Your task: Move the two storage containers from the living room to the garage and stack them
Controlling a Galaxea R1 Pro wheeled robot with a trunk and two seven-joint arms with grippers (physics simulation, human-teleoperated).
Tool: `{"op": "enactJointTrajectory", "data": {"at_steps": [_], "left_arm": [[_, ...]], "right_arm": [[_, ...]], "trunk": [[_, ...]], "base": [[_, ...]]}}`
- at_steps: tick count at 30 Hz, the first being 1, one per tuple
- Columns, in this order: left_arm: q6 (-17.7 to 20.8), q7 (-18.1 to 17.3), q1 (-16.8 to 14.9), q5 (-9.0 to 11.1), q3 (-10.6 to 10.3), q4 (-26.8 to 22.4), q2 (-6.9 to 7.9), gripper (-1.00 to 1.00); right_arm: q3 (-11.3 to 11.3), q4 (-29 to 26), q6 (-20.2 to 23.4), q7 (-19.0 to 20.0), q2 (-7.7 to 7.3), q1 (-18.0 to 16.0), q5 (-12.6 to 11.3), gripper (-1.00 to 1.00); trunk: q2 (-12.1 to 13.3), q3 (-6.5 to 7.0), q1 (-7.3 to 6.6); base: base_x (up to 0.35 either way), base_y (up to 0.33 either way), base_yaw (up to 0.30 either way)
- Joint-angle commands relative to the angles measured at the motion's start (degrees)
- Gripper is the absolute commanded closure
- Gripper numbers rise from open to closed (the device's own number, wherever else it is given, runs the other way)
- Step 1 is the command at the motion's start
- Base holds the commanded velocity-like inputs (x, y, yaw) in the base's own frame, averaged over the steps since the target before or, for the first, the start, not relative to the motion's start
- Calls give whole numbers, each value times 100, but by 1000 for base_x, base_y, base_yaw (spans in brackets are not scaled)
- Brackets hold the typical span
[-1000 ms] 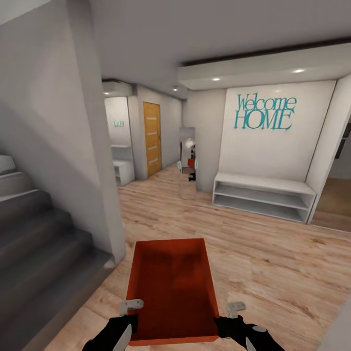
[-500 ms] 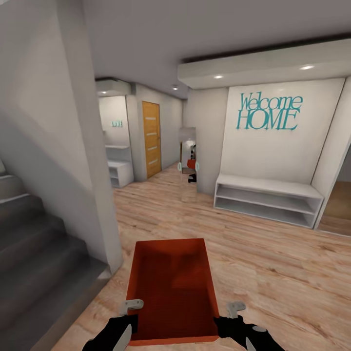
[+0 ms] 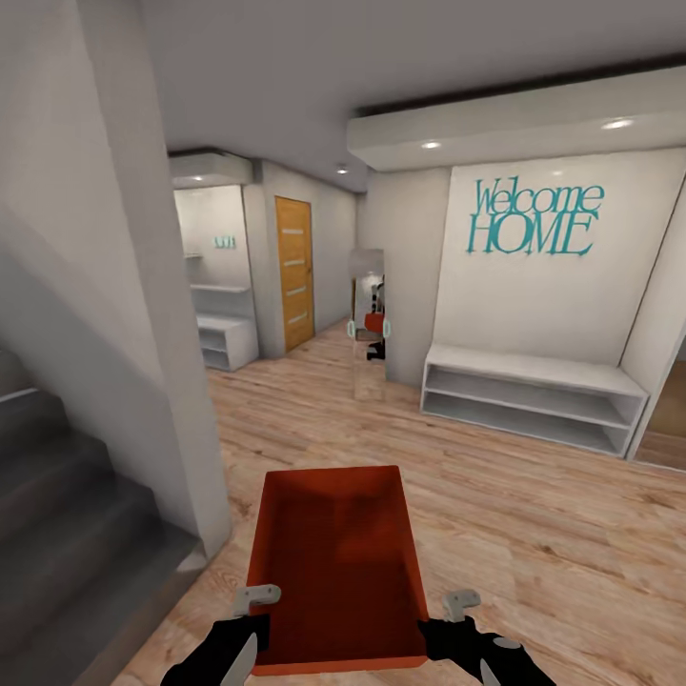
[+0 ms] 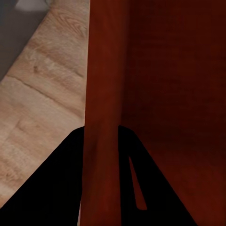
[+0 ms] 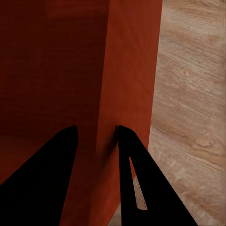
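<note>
Orange-red and open-topped, the storage container [image 3: 335, 567] hangs low in the middle of the head view, carried in front of the robot above a light wood plank floor [image 3: 534, 534]. The left gripper [image 3: 250, 624] is clamped on the container's left wall near its near corner, and the left wrist view shows that thin wall [image 4: 101, 117] standing between the two dark fingers [image 4: 52, 188], one outside and one inside the bin. The right gripper [image 3: 455, 624] grips the right wall in the same way; in the right wrist view the wall [image 5: 129, 94] runs up between the dark fingers [image 5: 150, 183], with floor planks beside it. The container looks empty and sits level between the two arms. To the left rise dark grey stairs [image 3: 67, 514] beside a pale wall [image 3: 133, 305]. Ahead is a hallway with an orange wooden door [image 3: 294, 272] on its left side and a tall narrow mirror [image 3: 368, 324] leaning at a wall corner, with a small reflection of something red in it. To the right, a white low shelf bench [image 3: 529, 395] stands against a white wall bearing teal lettering, "Welcome HOME" [image 3: 535, 219], under a ceiling ledge with small round lights.
</note>
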Motion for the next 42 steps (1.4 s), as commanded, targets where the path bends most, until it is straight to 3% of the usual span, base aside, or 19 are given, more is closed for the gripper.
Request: {"op": "enactJointTrajectory", "data": {"at_steps": [1,42], "left_arm": [[-3,-51,-2,103,128,-245,258,100],[-3,-45,-2,108,135,-245,259,100]], "right_arm": [[-29,2,45,123,-11,2,-18,100],[-29,2,45,123,-11,2,-14,100]], "trunk": [[-4,-3,5],[-4,-3,5]], "base": [[332,-74,0],[332,-63,0]]}}
